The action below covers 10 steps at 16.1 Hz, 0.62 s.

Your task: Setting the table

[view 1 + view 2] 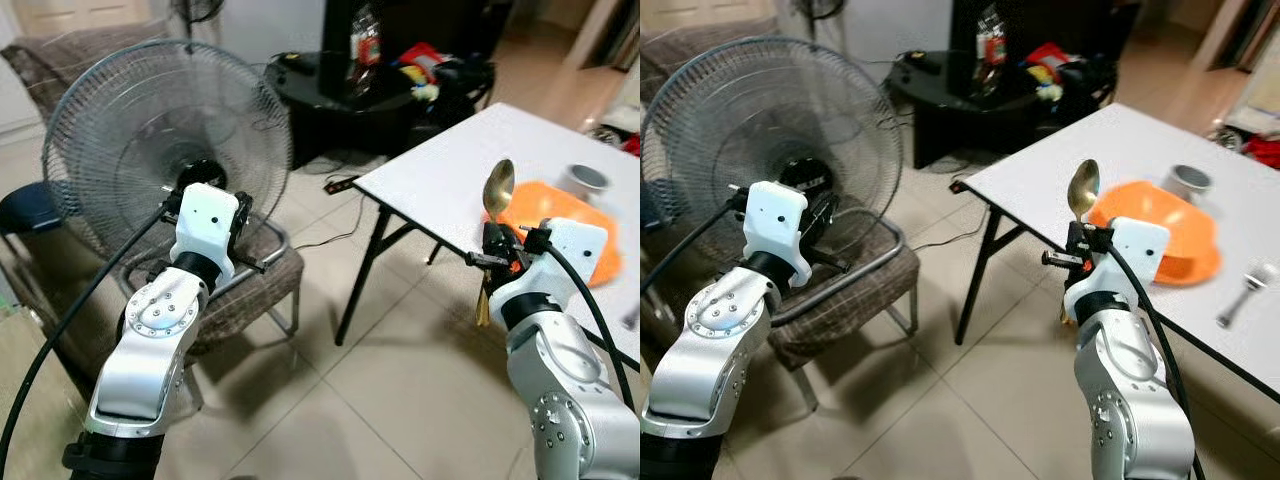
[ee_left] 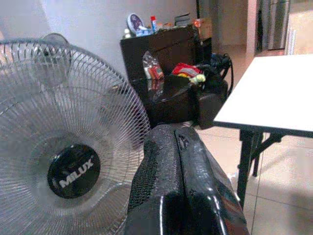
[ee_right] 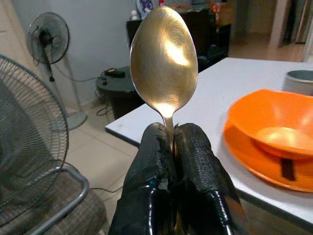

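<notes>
My right gripper (image 3: 171, 134) is shut on a gold spoon (image 3: 165, 58), held upright with its bowl up, just off the near edge of the white table (image 1: 450, 170). An orange bowl (image 1: 1165, 235) sits on an orange plate (image 3: 249, 159) on that table, right of the spoon. A silver fork (image 1: 1245, 290) lies on the table at the right. My left gripper (image 2: 183, 147) is shut with nothing in it, raised in front of the fan (image 1: 150, 130).
A grey cup (image 1: 1188, 181) stands behind the bowl. A large floor fan (image 1: 750, 130) sits on a woven chair (image 1: 245, 290) at the left. A black low table with clutter (image 1: 400, 80) stands beyond. Tiled floor (image 1: 400, 380) lies between me and the table.
</notes>
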### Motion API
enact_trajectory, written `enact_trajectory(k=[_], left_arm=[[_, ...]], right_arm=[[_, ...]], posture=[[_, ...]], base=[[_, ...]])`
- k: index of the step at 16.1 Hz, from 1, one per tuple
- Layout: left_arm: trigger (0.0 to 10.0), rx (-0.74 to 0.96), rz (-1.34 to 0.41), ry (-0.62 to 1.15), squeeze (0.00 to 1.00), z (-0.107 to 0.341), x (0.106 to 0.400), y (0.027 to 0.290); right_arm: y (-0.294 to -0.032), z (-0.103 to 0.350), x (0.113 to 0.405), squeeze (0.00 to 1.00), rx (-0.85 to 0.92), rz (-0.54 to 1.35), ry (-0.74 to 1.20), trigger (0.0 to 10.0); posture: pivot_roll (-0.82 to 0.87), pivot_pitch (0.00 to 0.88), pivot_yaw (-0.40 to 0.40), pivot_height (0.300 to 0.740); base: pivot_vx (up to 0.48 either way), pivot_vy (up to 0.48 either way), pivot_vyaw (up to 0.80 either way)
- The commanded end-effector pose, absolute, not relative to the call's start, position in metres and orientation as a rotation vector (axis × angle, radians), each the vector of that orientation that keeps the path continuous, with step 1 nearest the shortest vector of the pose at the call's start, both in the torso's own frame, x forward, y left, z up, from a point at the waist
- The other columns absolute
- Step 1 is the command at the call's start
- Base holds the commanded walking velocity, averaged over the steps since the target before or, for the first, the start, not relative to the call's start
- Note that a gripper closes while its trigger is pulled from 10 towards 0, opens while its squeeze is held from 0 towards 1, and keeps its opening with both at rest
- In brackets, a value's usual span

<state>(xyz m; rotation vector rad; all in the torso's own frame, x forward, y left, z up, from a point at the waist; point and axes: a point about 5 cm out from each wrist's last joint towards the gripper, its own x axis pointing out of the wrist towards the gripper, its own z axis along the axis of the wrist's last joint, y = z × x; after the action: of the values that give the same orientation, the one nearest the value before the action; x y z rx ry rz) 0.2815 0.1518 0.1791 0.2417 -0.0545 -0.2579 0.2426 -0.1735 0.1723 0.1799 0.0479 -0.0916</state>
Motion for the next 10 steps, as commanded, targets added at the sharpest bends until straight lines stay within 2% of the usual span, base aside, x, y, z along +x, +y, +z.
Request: enact_trajectory(k=[1,4,8,10], left_arm=[[10.0,0.243,-0.266,-0.059,0.00,0.1813,0.2831,0.1522],[10.0,0.240,-0.273,-0.062,0.00,0.1814,0.2825,0.1509],[10.0,0.241,-0.270,-0.063,0.00,0.1820,0.2826,0.1535],[10.0,0.244,-0.266,-0.062,0.00,0.1822,0.2820,0.1554]], right_arm=[[-0.1754,0.1745,0.2417,0.00,0.182,-0.099,0.037,10.0],[-0.1760,0.1732,0.2412,0.00,0.183,-0.103,0.044,10.0],[-0.1741,0.1727,0.2415,0.00,0.176,-0.086,0.048,10.0],[-0.1726,0.1732,0.2415,0.00,0.174,-0.075,0.043,10.0]], posture=[[0.05,0.000,-0.059,0.740],[0.05,0.000,-0.061,0.740],[0.06,0.000,-0.065,0.740],[0.06,0.000,-0.068,0.740]], base=[[0.307,0.000,0.00],[0.339,0.000,0.00],[0.373,0.000,-0.69],[0.371,0.000,0.00]])
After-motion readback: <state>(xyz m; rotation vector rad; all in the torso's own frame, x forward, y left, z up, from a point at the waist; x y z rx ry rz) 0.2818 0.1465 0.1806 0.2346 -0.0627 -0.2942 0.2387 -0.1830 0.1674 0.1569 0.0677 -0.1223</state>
